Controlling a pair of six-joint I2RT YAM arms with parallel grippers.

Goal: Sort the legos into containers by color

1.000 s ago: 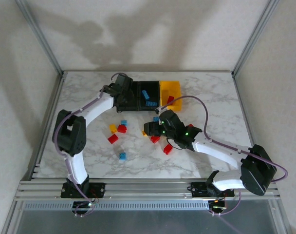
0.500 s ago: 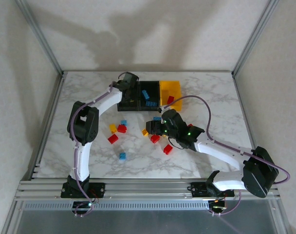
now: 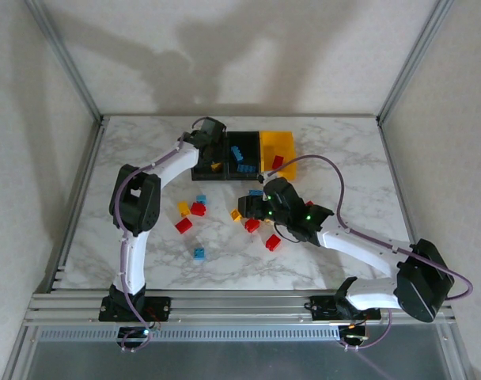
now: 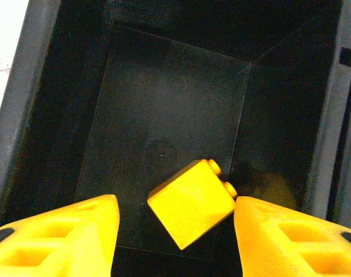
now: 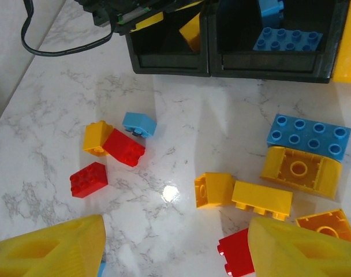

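Yellow brick (image 4: 190,203) lies loose on the black bin (image 4: 164,104) floor, low centre of frame, studs angled upper right, between the left gripper (image 4: 175,245)'s spread fingers, while the right gripper (image 5: 175,248) hangs open over loose legos (image 5: 262,199).

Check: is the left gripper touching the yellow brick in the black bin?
Cannot tell. In the left wrist view the yellow brick lies between the left gripper's fingers: a dark gap on one side, but its studs meet the other finger's edge.
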